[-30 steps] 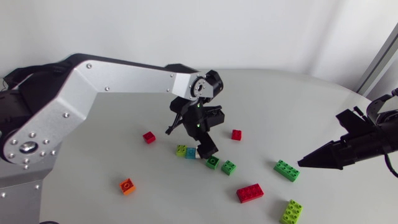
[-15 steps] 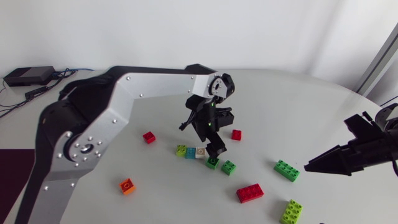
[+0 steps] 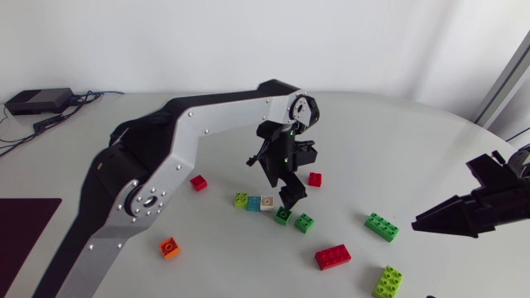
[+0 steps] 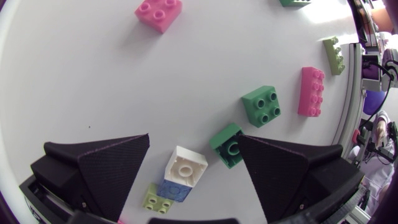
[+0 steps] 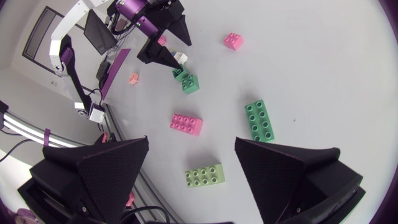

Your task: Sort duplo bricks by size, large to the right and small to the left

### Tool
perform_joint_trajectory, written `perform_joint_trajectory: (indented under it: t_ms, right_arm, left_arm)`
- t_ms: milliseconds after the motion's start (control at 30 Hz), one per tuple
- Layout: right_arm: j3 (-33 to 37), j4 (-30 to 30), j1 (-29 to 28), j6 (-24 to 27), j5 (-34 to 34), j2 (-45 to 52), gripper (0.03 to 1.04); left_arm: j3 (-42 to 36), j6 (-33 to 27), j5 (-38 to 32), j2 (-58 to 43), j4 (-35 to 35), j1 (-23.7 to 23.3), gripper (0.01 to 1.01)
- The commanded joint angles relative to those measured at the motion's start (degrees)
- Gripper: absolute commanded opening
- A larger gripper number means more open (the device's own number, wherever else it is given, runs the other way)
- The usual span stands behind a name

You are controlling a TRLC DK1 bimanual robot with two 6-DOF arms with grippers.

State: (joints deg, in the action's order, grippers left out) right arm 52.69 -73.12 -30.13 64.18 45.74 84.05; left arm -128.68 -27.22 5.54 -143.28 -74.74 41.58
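Bricks are all loose on the desk (image 3: 397, 141), big and small not fully split up yet. Left claw (image 4: 194, 138) hangs over the middle clump, pointing down, fingers spread wide and pinching nothing. The white brick (image 4: 186, 168) sits in the gap between those fingers, so I'll place everything off that one.

Touching the white brick on its left is the blue brick (image 3: 253, 204). The lime brick (image 3: 241, 199) touches that in turn, so the three make a short row. Just beside the white brick on its right is a green brick (image 4: 230, 144), right up against one finger of the left claw. Can't tell if it actually touches. The second green brick (image 3: 304, 222) is a bit further out the same way.

A red brick (image 3: 315, 179) lies to the right of the white brick and further back. The other red brick (image 3: 198, 182) is off to its left. The orange brick (image 3: 169, 247) is well to the left and nearer the front edge.

The large ones are all right of the white brick: big green (image 3: 382, 226), big red (image 3: 332, 257) and big lime (image 3: 388, 281). Right claw (image 5: 192, 141) is well apart from the white brick, out past the big green. It's spread open too, with nothing in it.
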Motion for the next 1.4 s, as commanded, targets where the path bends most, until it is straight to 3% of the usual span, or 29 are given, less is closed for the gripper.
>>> perform_joint_trajectory:
  t_ms: [0, 567, 1033, 1200, 1367]
  right_arm:
    - [-1.4, -1.4, -0.8, 2.5, 0.6, 0.1, 1.00]
    - [-1.4, -5.0, -3.7, 6.8, 0.9, 0.2, 1.00]
    - [-1.4, -7.0, -4.1, 7.7, 1.1, -0.8, 1.00]
    - [-1.4, -7.9, -3.4, 7.7, 2.2, -1.3, 1.00]
    - [-1.8, -8.5, -3.2, 7.6, 2.4, -2.5, 1.00]
  left_arm:
    - [1.5, 0.7, -0.1, -0.3, -0.8, -1.2, 0.989]
    - [31.7, -1.7, 0.6, 14.6, 12.3, -4.8, 0.989]
    - [66.0, -11.7, 1.2, 41.2, 19.5, -18.0, 0.989]
    - [67.2, -13.4, 1.2, 47.0, 18.3, -20.7, 0.987]
    - [57.7, -10.0, 1.5, 41.6, 17.8, -15.4, 0.987]
